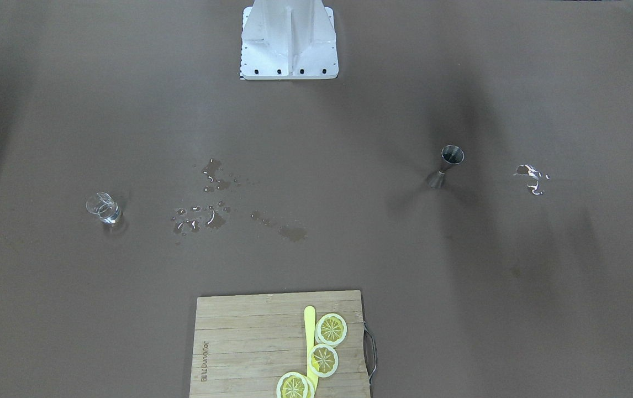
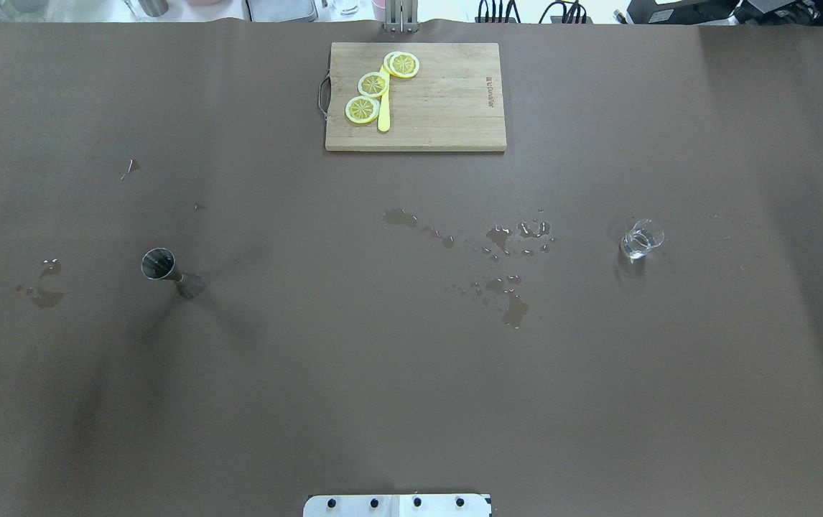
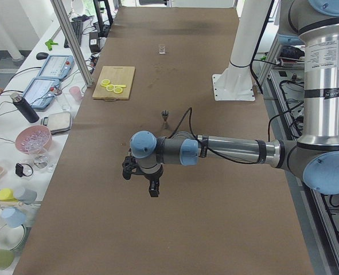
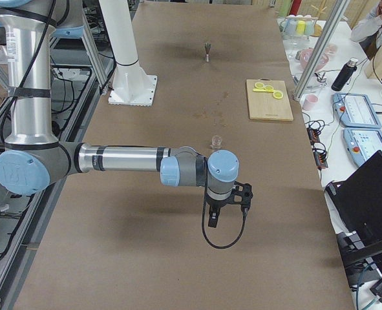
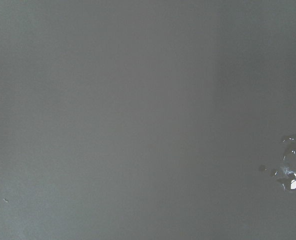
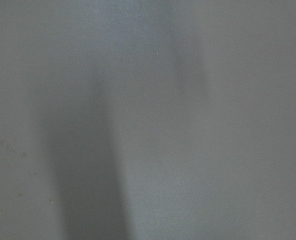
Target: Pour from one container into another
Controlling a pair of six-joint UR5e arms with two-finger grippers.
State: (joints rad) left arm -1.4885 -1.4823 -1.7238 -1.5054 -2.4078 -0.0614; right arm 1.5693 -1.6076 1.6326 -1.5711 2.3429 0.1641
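Across the overhead view, the table (image 2: 411,402) carries a cutting board (image 2: 440,108) top centre, puddles (image 2: 508,287) lying between jigger (image 2: 160,266), mid-left, and glass (image 2: 641,239), mid-right; whether left gripper (image 3: 141,175) or right gripper (image 4: 228,203) is parted, cannot tell

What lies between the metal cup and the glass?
Between the metal cup and the glass lie only spilled puddles on the brown table, clearest in the overhead view.
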